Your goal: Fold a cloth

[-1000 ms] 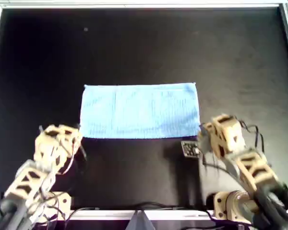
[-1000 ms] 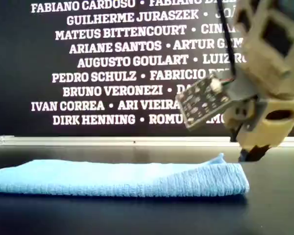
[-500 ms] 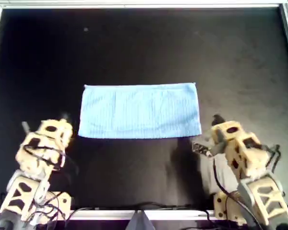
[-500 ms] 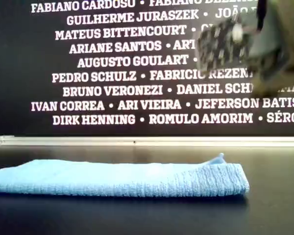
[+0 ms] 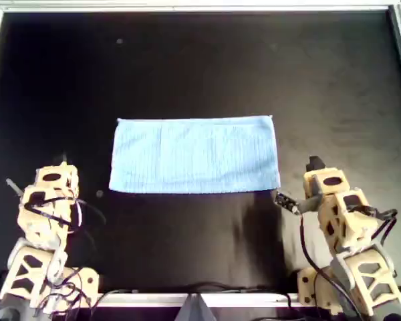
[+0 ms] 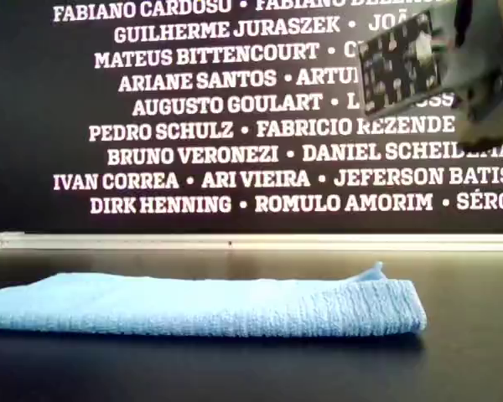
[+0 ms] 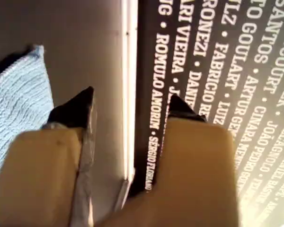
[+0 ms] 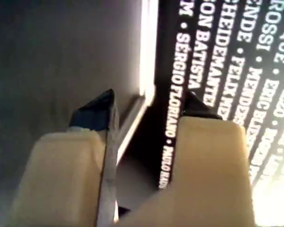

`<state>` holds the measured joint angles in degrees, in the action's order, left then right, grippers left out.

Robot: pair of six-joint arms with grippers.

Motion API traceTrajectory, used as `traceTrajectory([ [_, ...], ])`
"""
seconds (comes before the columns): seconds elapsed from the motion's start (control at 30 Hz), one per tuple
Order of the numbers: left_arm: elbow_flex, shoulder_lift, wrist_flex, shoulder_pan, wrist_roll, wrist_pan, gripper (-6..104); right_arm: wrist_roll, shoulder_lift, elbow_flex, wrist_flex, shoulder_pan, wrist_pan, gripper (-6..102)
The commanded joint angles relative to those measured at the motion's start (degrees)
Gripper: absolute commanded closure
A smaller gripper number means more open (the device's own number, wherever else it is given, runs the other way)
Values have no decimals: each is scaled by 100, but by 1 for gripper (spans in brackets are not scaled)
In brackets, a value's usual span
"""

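Cloth first: the light blue, thin woven cloth [image 5: 194, 155] lies flat on the black table [image 5: 200, 60], already doubled into a long rectangle whose long axis runs across the overhead view from left to right, near the table's middle. In the exterior view it shows as a low two-layer band [image 6: 210, 306], with one corner tip standing up a little at that view's right.

Both arms sit back from it, on the side of the table nearest the overhead view's bottom edge. The left wrist view looks along the left gripper [image 7: 130, 101] with the cloth's corner beside one fingertip, so that arm is probably the tan one at the overhead view's lower left [image 5: 50, 184]; it is a fair guess, not a certainty. The right gripper [image 8: 151, 101] sees only bare table, the rail and the lettered wall.

Jaws on both stand apart and hold nothing.

My read on the next fold: the short ends must meet, so the move runs along the long axis. Each arm is near its own short end, just off the near corners, neither touching the fabric. Either could lift its end and carry it across; the left looks marginally better lined up, having the cloth in its sights.
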<state>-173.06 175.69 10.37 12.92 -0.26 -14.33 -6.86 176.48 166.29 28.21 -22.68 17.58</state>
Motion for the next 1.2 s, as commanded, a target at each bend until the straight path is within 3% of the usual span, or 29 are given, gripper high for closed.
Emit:
traceTrajectory([
  [0.0, 352, 123, -26, -53, 35, -35, 43, 70, 193, -105, -281, 35, -53, 39],
  [0.07, 343, 123, -26, -53, 35, -35, 43, 44, 193, -193, -290, 35, -44, 35],
  [0.17, 352, 123, -26, -53, 35, -44, 43, -44, 193, -202, -396, 44, 44, 22],
  [0.3, 360, 123, -26, -53, 35, -44, 43, 53, 193, -88, -457, 53, 44, 4],
  [0.43, 343, 123, -26, -53, 35, -44, 43, 97, 70, -88, -439, -18, -9, -4],
  [0.57, 308, 123, -26, -62, 35, -44, 43, 562, -633, -220, -413, -53, -53, -4],
  [0.67, 299, 123, -26, -79, 35, 26, 43, 659, -2180, -563, -352, -53, -79, -4],
  [0.73, 299, 123, -26, -97, 35, 44, 43, 659, -3393, -1002, -308, -62, -255, -4],
  [0.83, 299, 123, -26, -105, 35, 44, 43, 642, -4764, -1696, -79, -53, -782, -4],
  [0.97, 299, 123, -26, -105, 35, 26, 43, 431, -5388, -2347, 114, 26, -1521, -4],
  [1.03, 299, 123, -26, -114, 35, 18, 43, 343, -5581, -2531, 114, 18, -1696, -4],
  [1.17, 299, 123, -26, -114, 35, 0, 43, 316, -5836, -2900, 114, -35, -1723, -4],
])
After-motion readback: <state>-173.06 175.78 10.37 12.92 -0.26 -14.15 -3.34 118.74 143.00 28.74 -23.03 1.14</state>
